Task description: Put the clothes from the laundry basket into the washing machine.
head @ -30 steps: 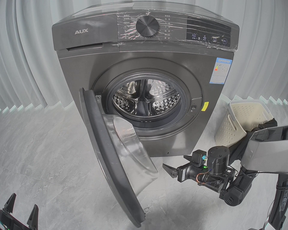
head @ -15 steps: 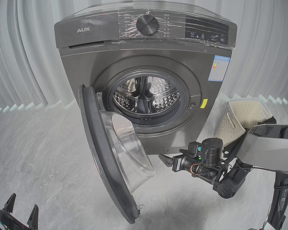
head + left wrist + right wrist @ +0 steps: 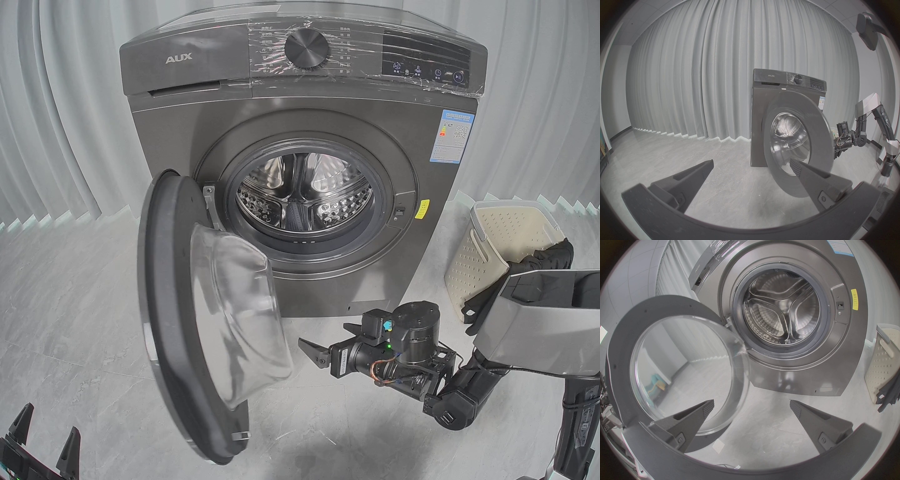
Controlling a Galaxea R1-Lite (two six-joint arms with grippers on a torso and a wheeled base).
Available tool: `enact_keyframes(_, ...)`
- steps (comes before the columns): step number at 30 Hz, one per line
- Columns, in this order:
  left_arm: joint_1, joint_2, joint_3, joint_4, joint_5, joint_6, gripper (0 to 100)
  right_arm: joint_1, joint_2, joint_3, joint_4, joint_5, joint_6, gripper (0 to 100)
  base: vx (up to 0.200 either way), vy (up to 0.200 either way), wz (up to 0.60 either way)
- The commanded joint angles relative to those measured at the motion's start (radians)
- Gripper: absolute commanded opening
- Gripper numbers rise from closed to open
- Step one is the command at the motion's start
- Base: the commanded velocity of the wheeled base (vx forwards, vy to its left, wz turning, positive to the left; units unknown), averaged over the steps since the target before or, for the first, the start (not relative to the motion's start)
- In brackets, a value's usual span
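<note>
Both jaws were wide, holding nothing: right gripper (image 3: 312, 351) low in the middle, left gripper (image 3: 50, 420) at lower left. Dark clothes (image 3: 544, 257) hung over the laundry basket (image 3: 500, 231) at right, beside the washing machine (image 3: 300, 94). Grabbing a thick bunch would likely work best.

A pale grey pleated curtain (image 3: 56, 125) covers the back of the room, down to the floor (image 3: 75, 300). The floor has light grey marbled tiles. A white wall (image 3: 612, 93) joins the curtain.

Grey marbled floor (image 3: 75, 300): washing machine (image 3: 187, 131) standing, laundry basket (image 3: 467, 267) just beside.
</note>
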Motion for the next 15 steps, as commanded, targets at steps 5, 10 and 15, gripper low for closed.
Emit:
enact_keyframes(5,-0.001,-0.016,0.016,-0.001,0.0,0.001,100,-0.014,0.002,-0.055,0.012,0.0,-0.001,100,-0.16,0.0,0.0)
enact_keyframes(10,-0.001,-0.016,0.016,-0.001,0.0,0.001,100,-0.012,0.028,-0.119,0.023,0.005,-0.004,100,-0.2,0.0,0.0)
enact_keyframes(15,-0.001,-0.016,0.016,-0.001,0.0,-0.002,100,-0.009,0.1,-0.279,0.111,0.011,-0.007,100,-0.12,0.0,0.0)
